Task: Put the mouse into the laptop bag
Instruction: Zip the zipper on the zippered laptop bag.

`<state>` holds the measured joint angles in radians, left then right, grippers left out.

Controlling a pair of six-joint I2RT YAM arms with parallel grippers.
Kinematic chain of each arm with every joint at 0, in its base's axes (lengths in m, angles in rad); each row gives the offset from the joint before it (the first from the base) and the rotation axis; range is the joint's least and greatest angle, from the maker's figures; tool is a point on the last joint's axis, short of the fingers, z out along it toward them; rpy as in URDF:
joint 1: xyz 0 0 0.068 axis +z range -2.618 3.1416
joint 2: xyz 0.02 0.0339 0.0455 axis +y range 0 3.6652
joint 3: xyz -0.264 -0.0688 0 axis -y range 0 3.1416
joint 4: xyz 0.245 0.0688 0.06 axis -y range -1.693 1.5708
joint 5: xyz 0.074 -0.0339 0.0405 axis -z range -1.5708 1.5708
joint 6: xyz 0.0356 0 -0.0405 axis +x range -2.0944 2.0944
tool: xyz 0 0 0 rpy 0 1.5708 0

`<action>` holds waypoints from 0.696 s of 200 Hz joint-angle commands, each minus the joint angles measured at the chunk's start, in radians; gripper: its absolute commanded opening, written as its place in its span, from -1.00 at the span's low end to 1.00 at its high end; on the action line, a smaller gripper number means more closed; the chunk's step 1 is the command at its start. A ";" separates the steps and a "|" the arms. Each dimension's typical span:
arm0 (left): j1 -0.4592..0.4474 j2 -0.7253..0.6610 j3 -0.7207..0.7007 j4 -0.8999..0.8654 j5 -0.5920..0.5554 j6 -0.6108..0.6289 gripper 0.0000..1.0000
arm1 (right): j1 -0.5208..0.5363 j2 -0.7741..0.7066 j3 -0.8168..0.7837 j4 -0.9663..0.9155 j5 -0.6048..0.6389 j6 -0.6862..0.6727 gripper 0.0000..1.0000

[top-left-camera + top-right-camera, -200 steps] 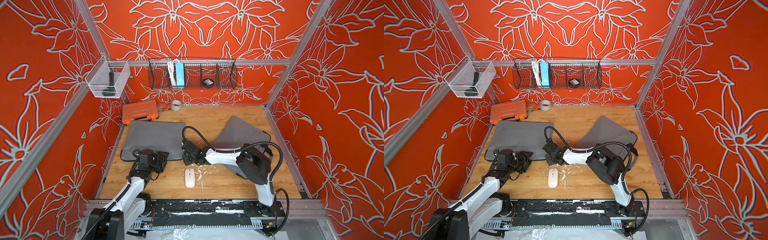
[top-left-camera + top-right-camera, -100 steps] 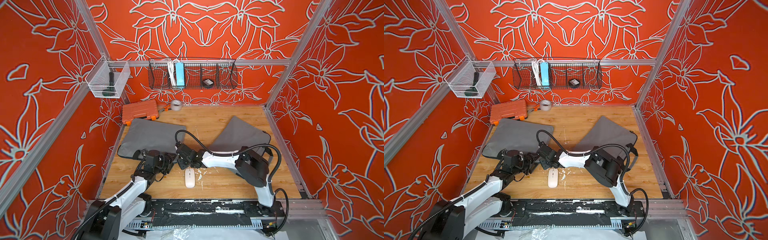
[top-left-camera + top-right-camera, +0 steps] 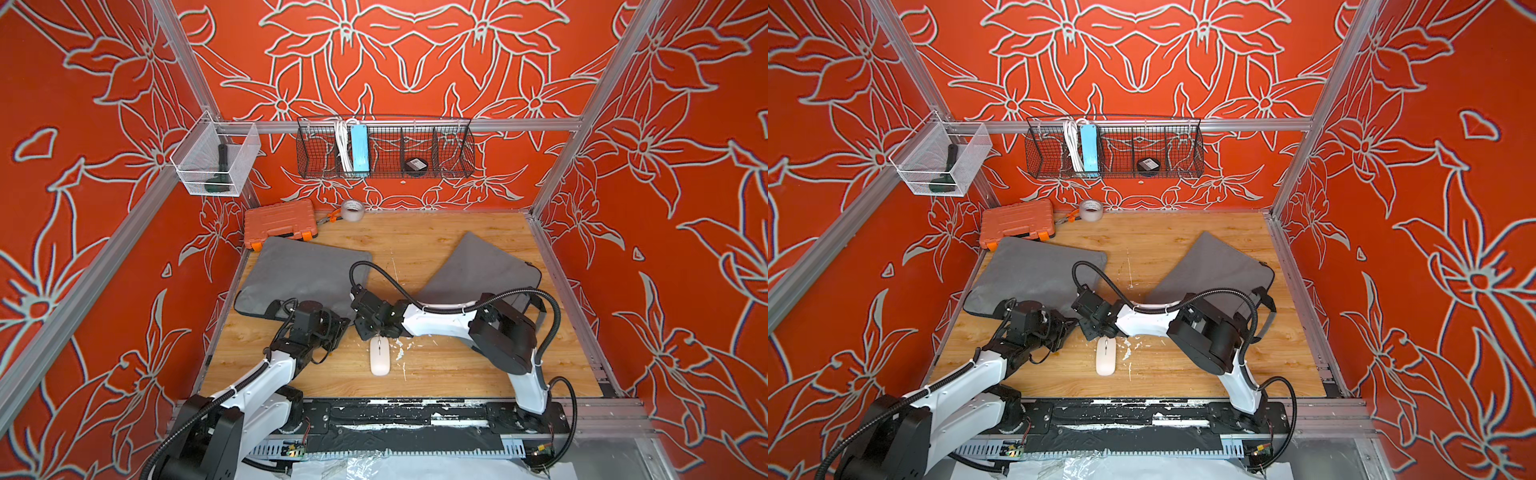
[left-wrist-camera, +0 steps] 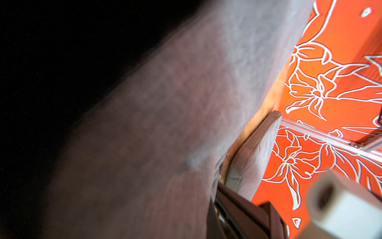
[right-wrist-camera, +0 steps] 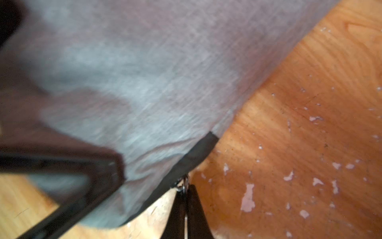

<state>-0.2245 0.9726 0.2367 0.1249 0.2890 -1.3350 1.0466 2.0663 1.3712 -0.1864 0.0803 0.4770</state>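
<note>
Right wrist, right tool (image 5: 185,193) pinching zipper pull (image 5: 184,183), left tool (image 3: 337,327) newly closed at laptop bag (image 3: 303,272)

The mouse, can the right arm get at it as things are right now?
Probably not at once: the right gripper is shut on the zipper pull of the laptop bag and would have to let go first. Otherwise the mouse lies uncovered on the table, close by that gripper.

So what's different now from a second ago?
The left tool slid toward the right tool and shut at the near edge of the left bag. The right tool, clamped on the zip pull, drew it sideways toward the left arm. The mouse and the other bag stayed put.
</note>
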 commanded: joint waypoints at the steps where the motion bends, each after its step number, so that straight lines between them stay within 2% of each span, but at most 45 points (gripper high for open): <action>1: 0.000 -0.041 0.013 -0.031 -0.049 0.007 -1.00 | -0.066 0.047 0.049 -0.082 0.070 0.033 -1.00; 55: -0.001 -0.081 0.015 -0.042 -0.059 0.005 -0.99 | -0.115 0.096 0.112 -0.126 0.072 0.045 -1.00; 59: -0.001 -0.081 0.017 -0.043 -0.056 0.005 -0.89 | -0.116 0.100 0.120 -0.128 0.073 0.045 -1.00; 67: 0.000 -0.081 0.024 -0.047 -0.054 0.011 -0.48 | -0.122 0.103 0.136 -0.137 0.079 0.046 -1.00; 75: 0.000 -0.082 0.035 -0.058 -0.057 0.019 0.11 | -0.131 0.108 0.152 -0.148 0.081 0.048 -1.00; 80: 0.000 -0.084 0.042 -0.063 -0.061 0.024 0.41 | -0.137 0.111 0.165 -0.157 0.081 0.050 -1.00; 87: 0.000 -0.088 0.051 -0.067 -0.068 0.039 0.64 | -0.150 0.113 0.181 -0.166 0.077 0.052 -1.00; 105: 0.004 -0.113 0.078 -0.102 -0.103 0.098 0.88 | -0.175 0.128 0.236 -0.193 0.074 0.041 -1.00; 132: 0.010 -0.184 0.076 -0.085 -0.144 0.203 0.94 | -0.208 0.197 0.377 -0.271 0.090 -0.009 -1.00; 139: 0.015 -0.206 0.078 -0.091 -0.163 0.220 0.95 | -0.219 0.210 0.402 -0.278 0.101 -0.022 -0.94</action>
<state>-0.2211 0.8272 0.2996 0.0471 0.1974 -1.2266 0.8452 2.2292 1.6749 -0.3824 0.1207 0.4969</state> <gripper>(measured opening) 0.970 0.063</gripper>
